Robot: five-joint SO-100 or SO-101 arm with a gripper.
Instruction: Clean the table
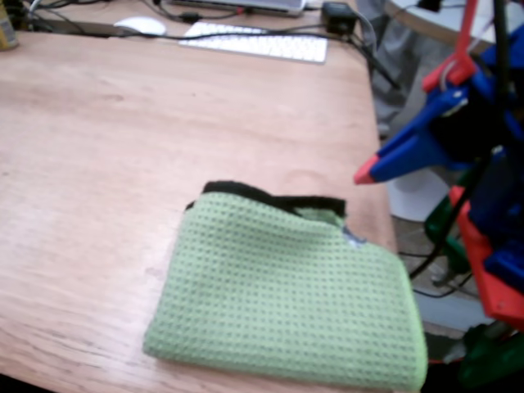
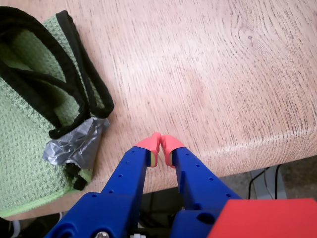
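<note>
The gripper [image 2: 160,144] hangs with its two red tips pressed together, holding nothing, just over the rounded edge of the table [image 2: 208,64]. In the fixed view it [image 1: 366,173] sits off the table's [image 1: 123,147] right side, pointing in toward the wood.

The table fills most of both views, its top bare around the gripper. The cloth [image 2: 29,148], green with black trim, lies folded flat on the table, to the left of the tips in the wrist view, near but not touching. A grey tag [image 2: 74,144] sticks out at the cloth's nearest corner. In the fixed view the cloth [image 1: 286,303] lies below and left of the gripper, long side running along the table's near edge.

My guess: the tips must part and swing toward that corner. Beyond the cloth, at the table's far end, sit a keyboard [image 1: 254,41] and mouse [image 1: 139,24].
</note>
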